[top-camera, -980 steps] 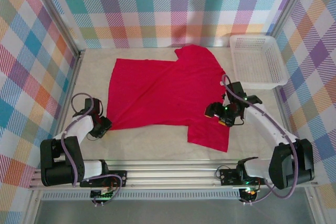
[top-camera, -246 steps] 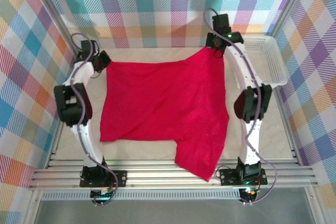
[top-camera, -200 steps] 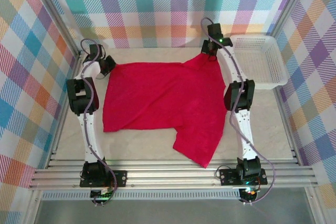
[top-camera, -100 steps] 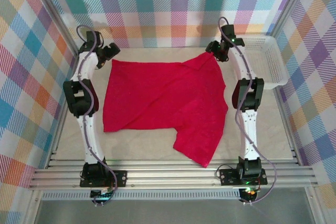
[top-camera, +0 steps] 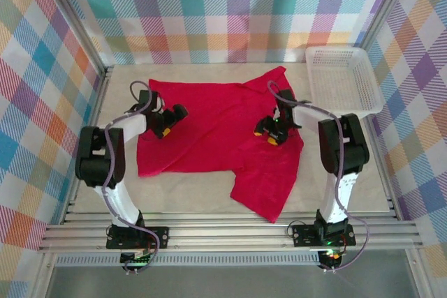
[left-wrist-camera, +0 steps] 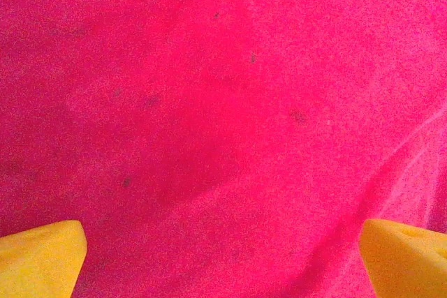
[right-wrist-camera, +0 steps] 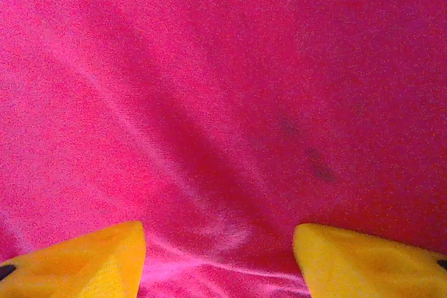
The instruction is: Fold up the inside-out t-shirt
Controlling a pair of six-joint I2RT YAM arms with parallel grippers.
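The inside-out t-shirt (top-camera: 216, 134), plain bright red, lies spread on the table, one sleeve reaching toward the front (top-camera: 269, 190). My left gripper (top-camera: 166, 122) hovers over its left part, jaws wide open, yellow fingertips (left-wrist-camera: 42, 259) at the frame corners above red cloth (left-wrist-camera: 209, 102). Over the shirt's right part sits my right gripper (top-camera: 269, 132), open too, with yellow fingertips (right-wrist-camera: 84, 259) apart and nothing but wrinkled red fabric (right-wrist-camera: 223, 102) between them.
A white mesh basket (top-camera: 342, 82) stands at the back right, beside the shirt. Plaid walls close the table on three sides. Bare beige table (top-camera: 181, 190) shows in front of the shirt, and the aluminium rail (top-camera: 223, 232) runs along the near edge.
Both grippers let go of the shirt's back corners, the left opened wide while the right closed a little, and both pulled back from the rear wall to hover low over the cloth. The shirt settled flat.
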